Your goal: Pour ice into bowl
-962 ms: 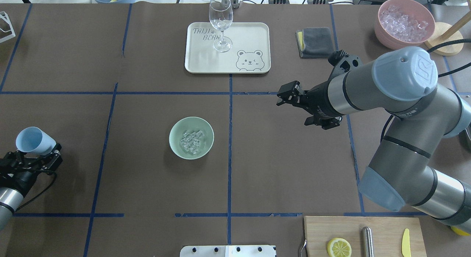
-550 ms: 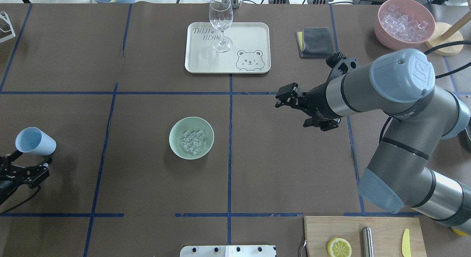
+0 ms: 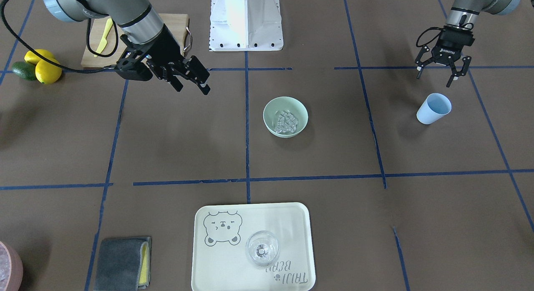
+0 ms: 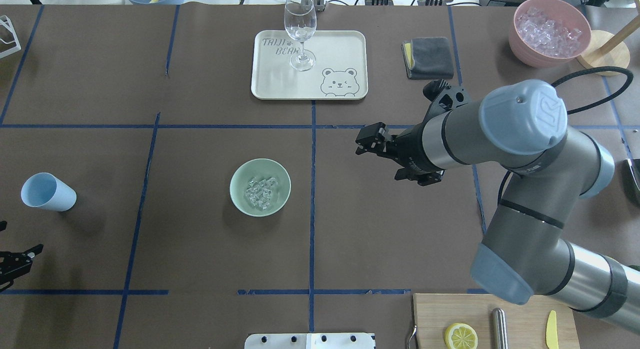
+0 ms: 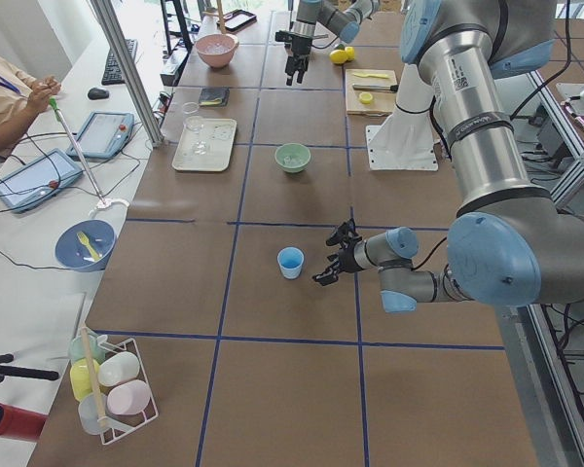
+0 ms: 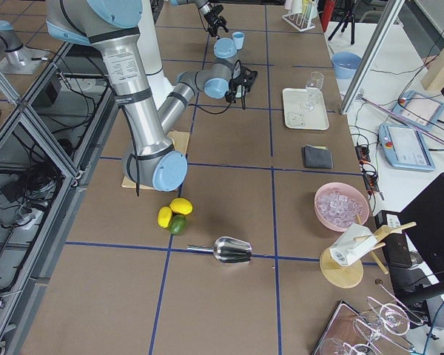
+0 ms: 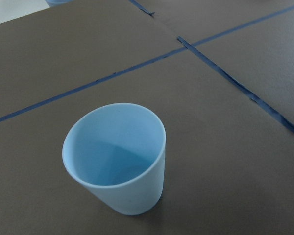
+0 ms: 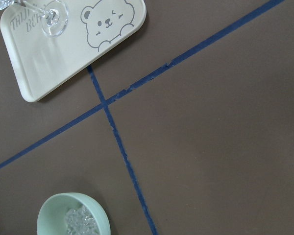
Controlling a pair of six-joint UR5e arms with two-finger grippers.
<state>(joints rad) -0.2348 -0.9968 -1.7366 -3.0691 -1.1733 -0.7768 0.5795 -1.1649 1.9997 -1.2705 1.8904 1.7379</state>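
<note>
Overhead exterior, brown table point(image 4: 200, 249), blue tape grid point(image 4: 312, 199), mint bowl point(image 4: 241, 176)

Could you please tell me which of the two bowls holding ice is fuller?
The pink bowl at the far right corner: ice nearly fills it, whereas the mint-green bowl holds only a small heap.

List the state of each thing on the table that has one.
Pale mint-green round bowl: upright, holding ice.
Clear ice cubes: heaped in the bowl.
Light blue plastic cup: upright, empty, ungripped.
Left gripper: open, apart from the cup.
Right gripper: open, empty.
Clear wine glass: upright on the cream bear-print tray.
</note>
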